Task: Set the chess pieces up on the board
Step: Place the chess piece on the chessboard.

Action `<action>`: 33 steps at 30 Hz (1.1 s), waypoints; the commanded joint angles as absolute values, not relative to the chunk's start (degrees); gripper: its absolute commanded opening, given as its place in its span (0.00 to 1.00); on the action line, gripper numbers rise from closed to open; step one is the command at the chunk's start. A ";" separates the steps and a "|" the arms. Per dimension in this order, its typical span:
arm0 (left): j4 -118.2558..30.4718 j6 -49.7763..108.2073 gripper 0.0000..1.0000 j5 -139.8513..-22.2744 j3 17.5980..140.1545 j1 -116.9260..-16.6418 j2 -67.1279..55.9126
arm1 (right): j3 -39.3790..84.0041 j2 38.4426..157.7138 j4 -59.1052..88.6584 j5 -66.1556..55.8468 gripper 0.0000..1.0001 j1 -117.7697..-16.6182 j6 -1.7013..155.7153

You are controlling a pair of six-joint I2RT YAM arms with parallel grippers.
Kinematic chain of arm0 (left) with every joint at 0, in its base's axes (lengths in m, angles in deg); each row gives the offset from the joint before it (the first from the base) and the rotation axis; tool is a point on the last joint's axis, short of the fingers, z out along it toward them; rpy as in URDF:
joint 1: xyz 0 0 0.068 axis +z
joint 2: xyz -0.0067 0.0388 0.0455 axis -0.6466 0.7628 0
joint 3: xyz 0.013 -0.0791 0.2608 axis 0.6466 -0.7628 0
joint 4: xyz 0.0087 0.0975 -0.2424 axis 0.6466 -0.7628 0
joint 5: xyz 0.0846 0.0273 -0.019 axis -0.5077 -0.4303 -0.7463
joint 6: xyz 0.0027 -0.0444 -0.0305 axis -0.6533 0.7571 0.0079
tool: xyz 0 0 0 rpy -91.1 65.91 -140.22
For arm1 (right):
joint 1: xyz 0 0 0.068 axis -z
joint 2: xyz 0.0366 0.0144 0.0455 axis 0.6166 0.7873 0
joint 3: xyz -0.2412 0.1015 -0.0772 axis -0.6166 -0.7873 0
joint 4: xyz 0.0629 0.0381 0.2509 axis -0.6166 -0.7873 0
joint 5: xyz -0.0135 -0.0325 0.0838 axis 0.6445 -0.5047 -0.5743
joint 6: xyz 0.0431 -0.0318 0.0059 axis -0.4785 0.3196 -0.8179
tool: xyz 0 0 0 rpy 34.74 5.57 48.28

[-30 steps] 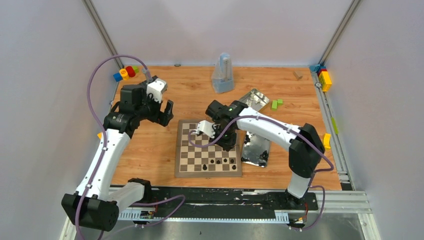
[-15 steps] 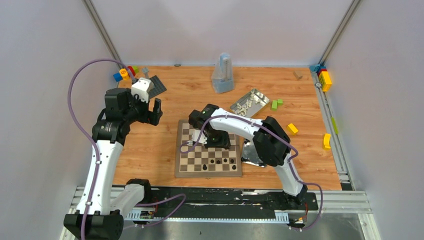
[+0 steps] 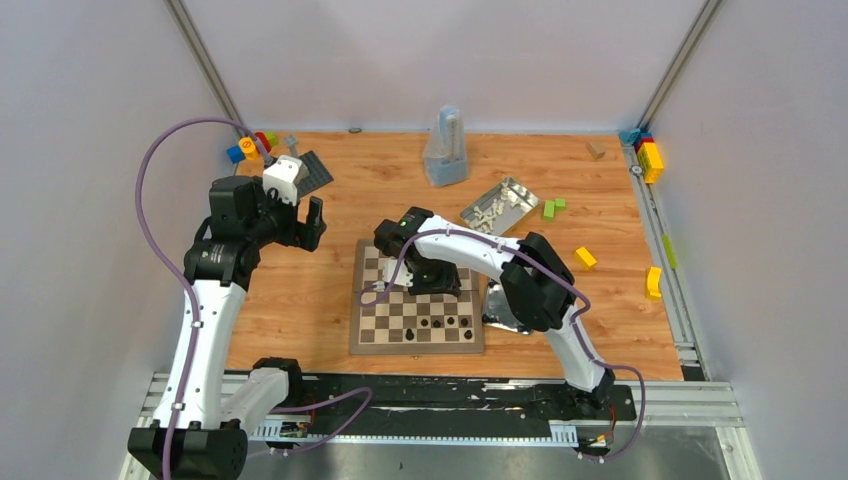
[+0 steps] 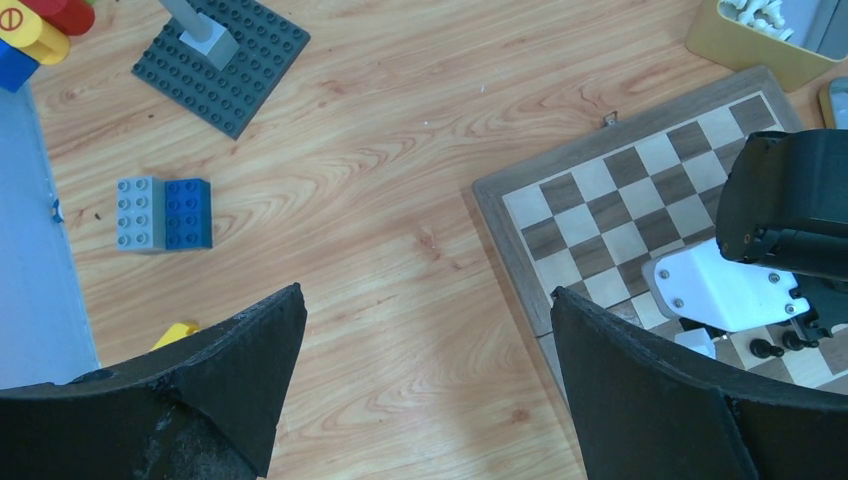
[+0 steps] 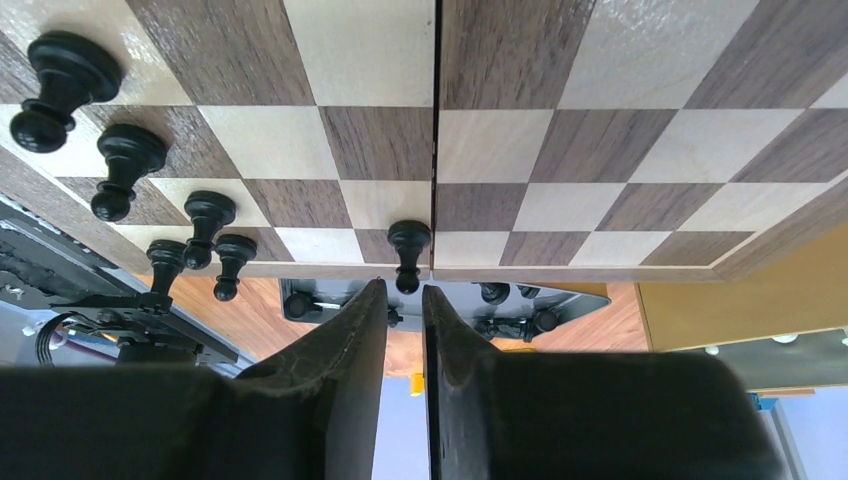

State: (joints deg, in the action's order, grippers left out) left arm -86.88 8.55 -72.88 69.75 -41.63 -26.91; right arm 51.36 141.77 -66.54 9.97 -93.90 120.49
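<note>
My R gripper (image 5: pixel 405 292) sat low over the board (image 3: pixel 358 338), fingers barely parted, nothing between. A black pawn (image 5: pixel 408 243) stood on board's edge row just beyond. L gripper (image 4: pixel 425 295), spread wide, hung off board's far-left corner.

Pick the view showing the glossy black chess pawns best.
Right wrist: the glossy black chess pawns stand close, shapes clear. Top external shows only tiny dark specks; left wrist glimpses a couple at its edge.

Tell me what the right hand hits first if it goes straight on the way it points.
Likely the black pawn just ahead of the right hand, standing on the board by its fold seam. Depth is unclear, so the board itself might come first.
</note>
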 commanded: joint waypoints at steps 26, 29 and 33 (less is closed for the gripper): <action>-84.41 9.47 1.00 -70.43 69.29 -40.99 -26.71 | 38.58 129.28 -50.72 -2.34 0.30 -88.43 115.49; -84.52 9.45 1.00 -70.44 69.29 -40.99 -26.71 | 37.94 129.27 -49.40 -2.76 0.30 -87.82 115.22; -84.55 9.32 1.00 -70.52 69.24 -40.99 -26.71 | 37.65 129.36 -48.38 -3.73 0.30 -87.01 115.16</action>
State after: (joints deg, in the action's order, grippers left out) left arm -86.44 8.55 -71.39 69.27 -41.56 -26.56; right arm 37.70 131.91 -51.50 -1.52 -87.63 116.22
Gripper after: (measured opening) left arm 0.998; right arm 0.304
